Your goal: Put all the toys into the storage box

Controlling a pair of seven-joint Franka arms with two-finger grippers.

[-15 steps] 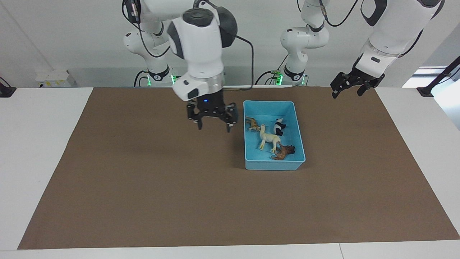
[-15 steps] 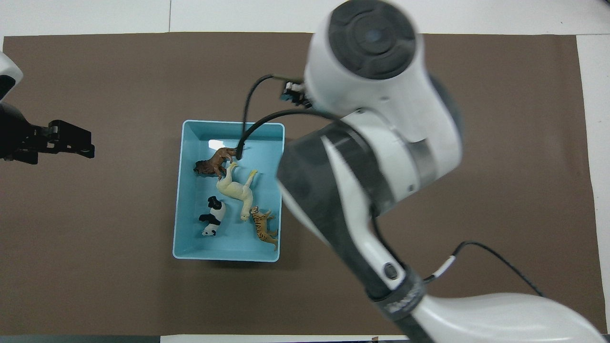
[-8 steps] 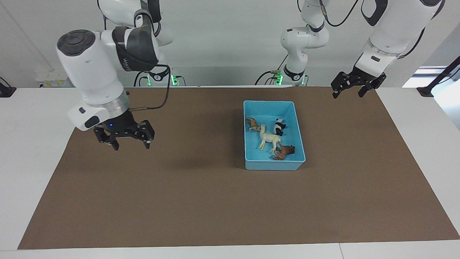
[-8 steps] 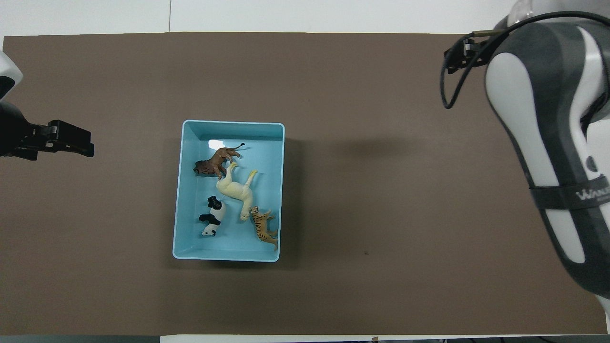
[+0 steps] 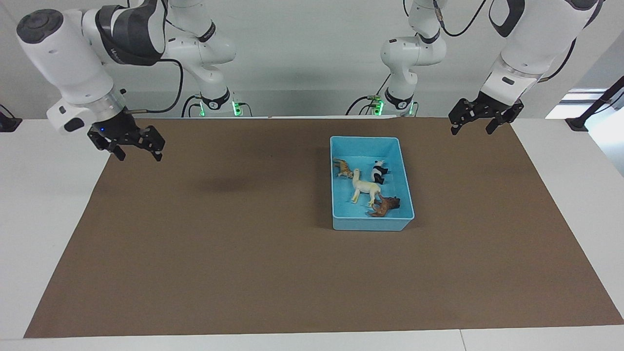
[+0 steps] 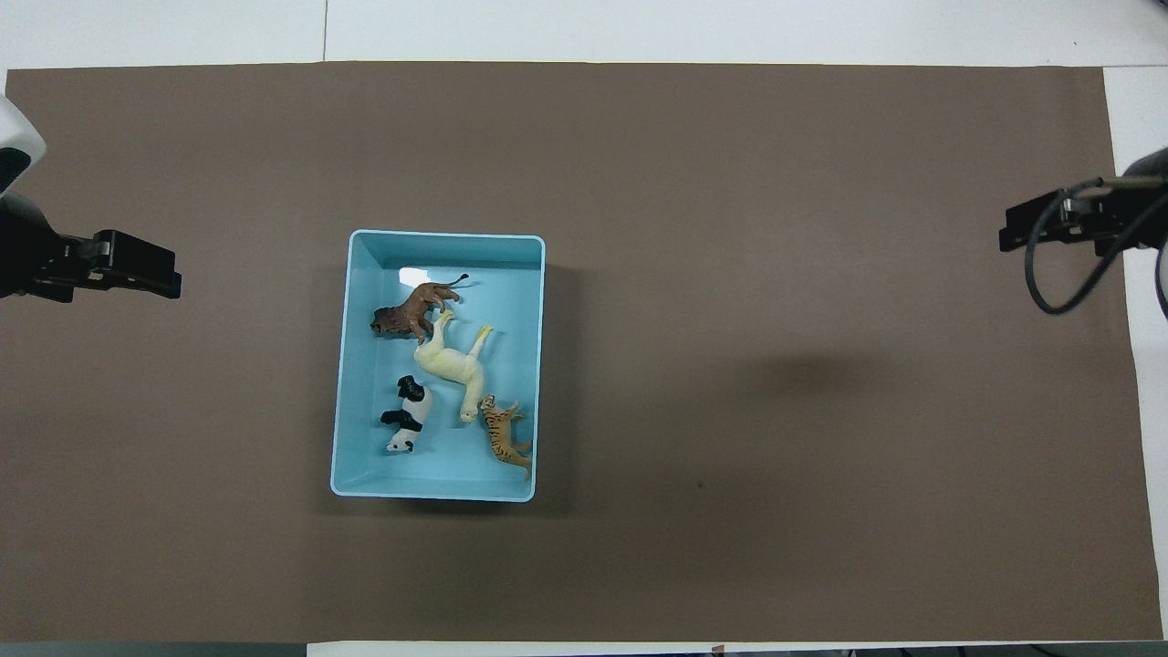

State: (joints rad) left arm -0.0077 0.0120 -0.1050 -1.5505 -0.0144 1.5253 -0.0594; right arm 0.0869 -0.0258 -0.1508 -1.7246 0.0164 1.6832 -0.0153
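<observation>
Our right tool (image 5: 135, 149) hangs with its fingers spread and nothing between them, over the brown mat (image 5: 243, 253) at the right arm's end of the worktop (image 5: 44, 204). Our left tool (image 5: 475, 122) waits, likewise spread and empty, over the mat at the left arm's end. Both tools are well apart from the storage box (image 5: 369, 224), which sits between them, closer to the left tool.

All four toys are in the box: the tiger (image 5: 343, 168), the panda (image 5: 378, 172), the cream llama-like animal (image 5: 364, 188) and the lion (image 5: 385, 206), the llama touching or nearly touching the lion and the tiger. We judge the task done.

Should we need to lift one, we expect these figurines to be light, stiff and smooth plastic, prone to slipping or twisting. We would close across the torso, not on thin legs or a tail. The box looks light too, with thin low walls that a tool could pinch at the rim.
</observation>
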